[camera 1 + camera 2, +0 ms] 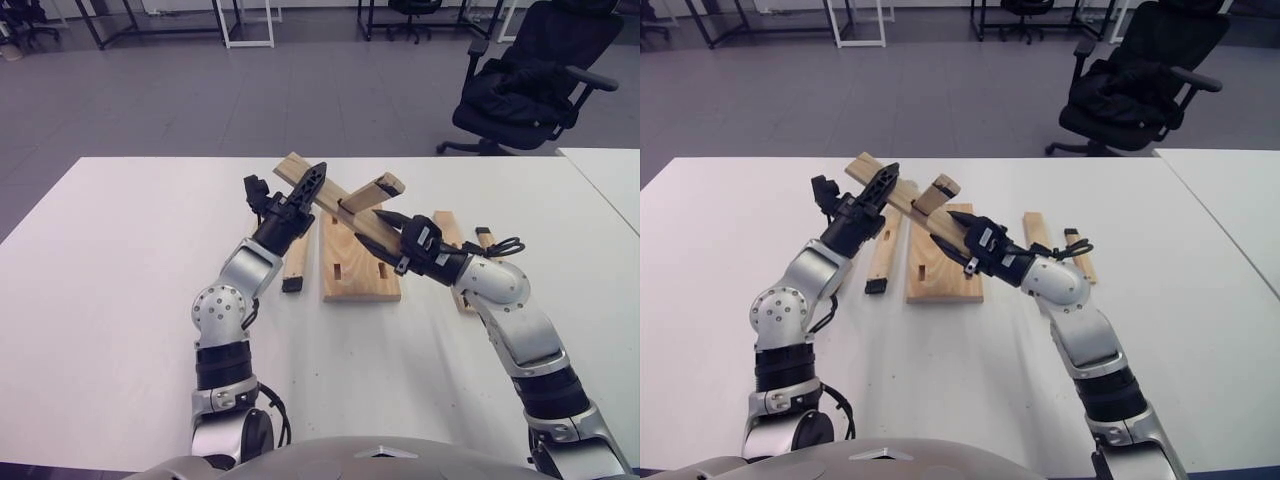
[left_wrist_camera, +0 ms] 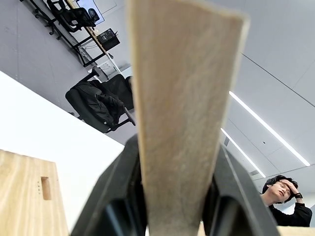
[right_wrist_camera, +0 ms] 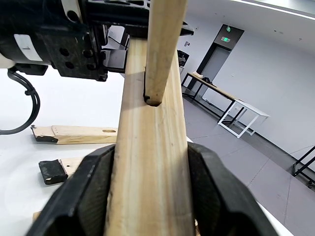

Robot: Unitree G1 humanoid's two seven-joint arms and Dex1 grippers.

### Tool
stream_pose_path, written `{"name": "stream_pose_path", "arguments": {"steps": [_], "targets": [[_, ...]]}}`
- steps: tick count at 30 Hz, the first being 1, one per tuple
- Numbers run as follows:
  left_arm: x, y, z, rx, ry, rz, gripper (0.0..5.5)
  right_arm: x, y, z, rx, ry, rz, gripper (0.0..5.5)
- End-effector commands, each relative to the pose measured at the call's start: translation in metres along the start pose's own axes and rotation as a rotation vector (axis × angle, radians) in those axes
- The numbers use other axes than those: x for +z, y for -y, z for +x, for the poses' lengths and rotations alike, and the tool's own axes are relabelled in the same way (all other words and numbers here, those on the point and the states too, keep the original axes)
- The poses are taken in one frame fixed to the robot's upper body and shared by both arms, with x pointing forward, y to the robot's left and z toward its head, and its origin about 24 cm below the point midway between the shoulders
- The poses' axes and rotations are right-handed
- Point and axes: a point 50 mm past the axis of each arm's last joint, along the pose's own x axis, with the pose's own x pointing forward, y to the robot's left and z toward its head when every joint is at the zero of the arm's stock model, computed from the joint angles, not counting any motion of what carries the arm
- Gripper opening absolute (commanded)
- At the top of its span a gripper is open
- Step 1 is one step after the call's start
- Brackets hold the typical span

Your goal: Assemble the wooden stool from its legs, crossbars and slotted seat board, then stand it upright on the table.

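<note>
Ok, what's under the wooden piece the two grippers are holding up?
The slotted seat board lies flat on the table beneath it, three slots showing. The held piece and right gripper cover part of the board's far end.

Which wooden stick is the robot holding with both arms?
The long flat stick tilted above the seat board, gripped by the left tool and right tool. A short bar just plugs into it; the other sticks lie on the table.
</note>
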Motion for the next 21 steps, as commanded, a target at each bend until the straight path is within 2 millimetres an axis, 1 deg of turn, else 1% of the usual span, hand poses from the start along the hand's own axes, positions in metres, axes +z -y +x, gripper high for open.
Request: {"name": "stream_pose_path", "arguments": {"steps": [1,2,4,5,7,8,9,11,14,17,21], "targets": [[0.001,0.000,-0.003,0.023,0.012,0.017,1.08,0.000,-0.003,-0.002,0.040,-0.009,-0.006,2.11],[0.001,-0.001,-0.004,0.032,0.018,0.027,1.08,-0.001,-0.005,-0.002,0.052,-0.019,-0.004,2.50],[0.008,-0.004,-0.010,0.104,0.045,0.135,1.04,-0.004,-0.008,-0.005,0.075,-0.045,-0.017,2.86],[0.016,-0.008,-0.017,0.171,0.084,0.225,1.02,-0.005,-0.007,-0.007,0.074,-0.058,-0.020,3.13],[0.034,-0.008,-0.034,0.271,0.210,0.319,1.02,-0.010,-0.003,-0.014,0.048,-0.090,-0.022,3.48],[0.039,-0.004,-0.043,0.300,0.256,0.342,1.02,-0.014,-0.001,-0.018,0.026,-0.116,-0.024,3.68],[0.039,0.000,-0.049,0.324,0.279,0.355,1.02,-0.020,0.002,-0.023,-0.007,-0.155,-0.031,3.92],[0.029,0.004,-0.058,0.371,0.289,0.347,1.02,-0.036,0.010,-0.028,-0.089,-0.248,-0.050,3.95],[0.015,-0.002,-0.065,0.446,0.289,0.318,1.02,-0.058,0.018,-0.029,-0.198,-0.364,-0.129,3.95],[0.010,-0.004,-0.069,0.523,0.309,0.382,1.02,-0.073,0.017,-0.030,-0.212,-0.456,-0.234,3.95],[0.005,-0.006,-0.064,0.540,0.316,0.383,1.02,-0.083,0.015,-0.025,-0.194,-0.499,-0.339,3.95]]}}
